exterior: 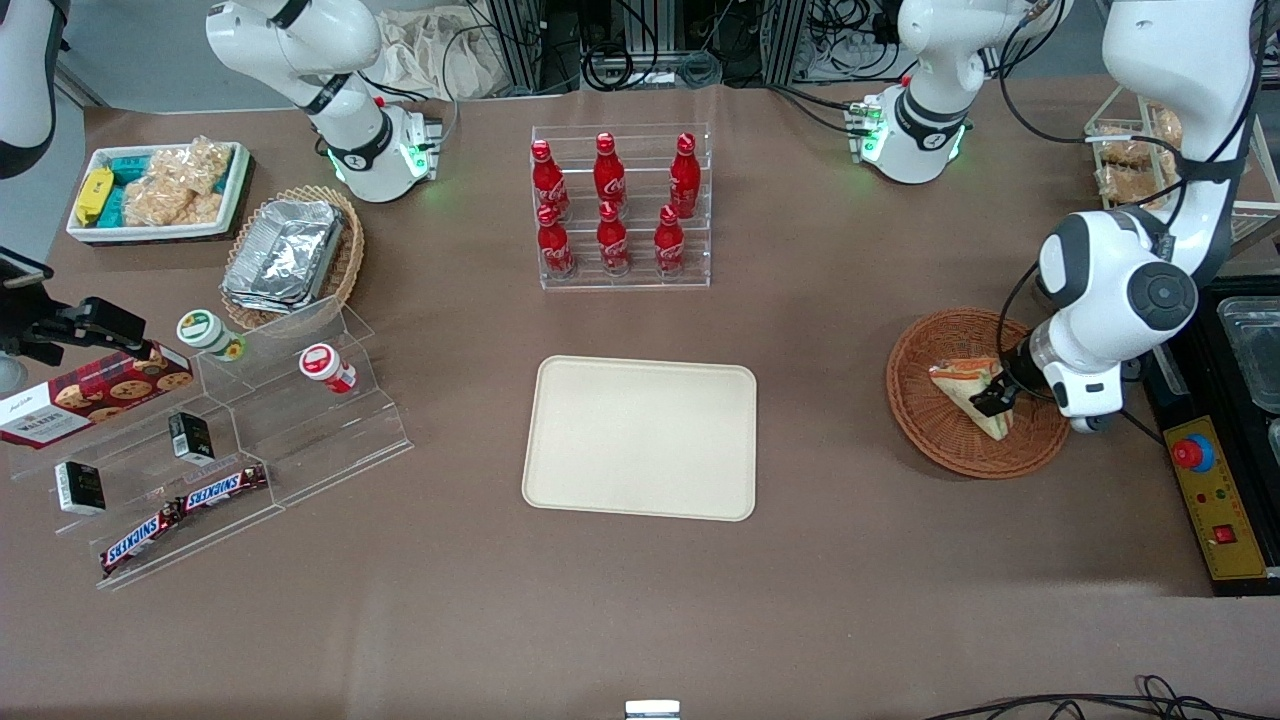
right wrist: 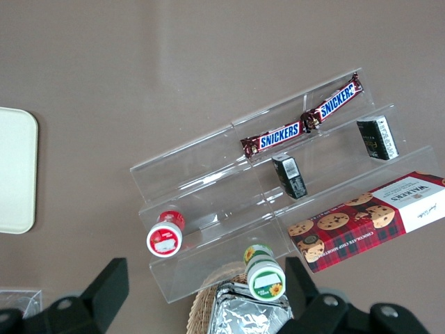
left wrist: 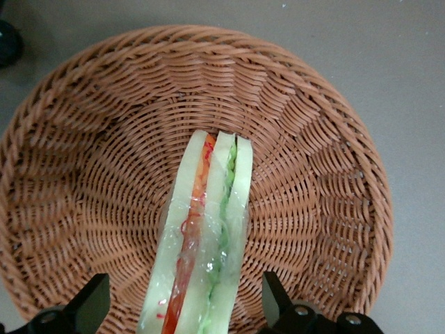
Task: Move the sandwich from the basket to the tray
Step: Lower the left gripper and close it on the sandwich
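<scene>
The sandwich (exterior: 972, 392) lies in the round reddish-brown basket (exterior: 930, 425), a pale wedge with its orange-red and green filling showing along the cut edge. In the wrist view the sandwich (left wrist: 205, 243) sits on the woven floor of the basket (left wrist: 83, 174), its layered edge facing up at the camera.

The left arm's gripper (exterior: 993, 398) is down inside the basket, right at the sandwich. Its two dark fingertips (left wrist: 90, 303) stand wide apart, one on either side of the wedge, with a gap between each tip and the bread; nothing is held.

Taking the basket as the landmark: the cream-beige tray (exterior: 640, 438) lies flat on the brown table (exterior: 800, 320), well apart from the basket toward the parked arm's end, and about as near the front camera as the basket is. The clear rack of red cola bottles (exterior: 615, 205) stands farther from the camera than the basket and also toward the parked arm's end. A yellow control box (exterior: 1215, 505) with a red button sits just beside the basket at the working arm's end of the table.
</scene>
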